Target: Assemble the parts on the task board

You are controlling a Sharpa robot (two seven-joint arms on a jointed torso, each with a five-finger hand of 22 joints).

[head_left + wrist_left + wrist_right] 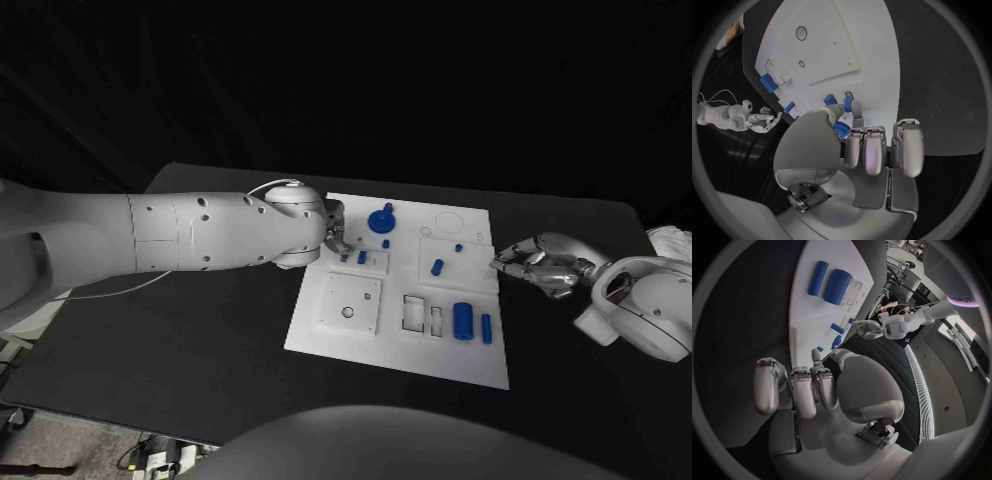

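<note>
The white task board [361, 335] lies mid-table with blue parts on it: a round knob [382, 220], small pegs [437, 267], a wide block [463, 320] and a slim bar [486, 328]. My left hand [333, 235] hovers over the board's far left part. Most of its fingers [873, 155] are curled in, and one fingertip reaches a small blue peg [847, 103]. Whether it pinches the peg is hidden. My right hand [537, 265] sits at the board's right edge, fingers [798, 390] curled, nothing seen in them. The block [837, 286] and bar [817, 277] lie nearer to me, to its left.
The board has square recesses [353, 300] and slots [414, 313] in its near half. Black table [188, 340] surrounds it, with free room on the left and in front. A white object [672, 240] lies at the far right edge.
</note>
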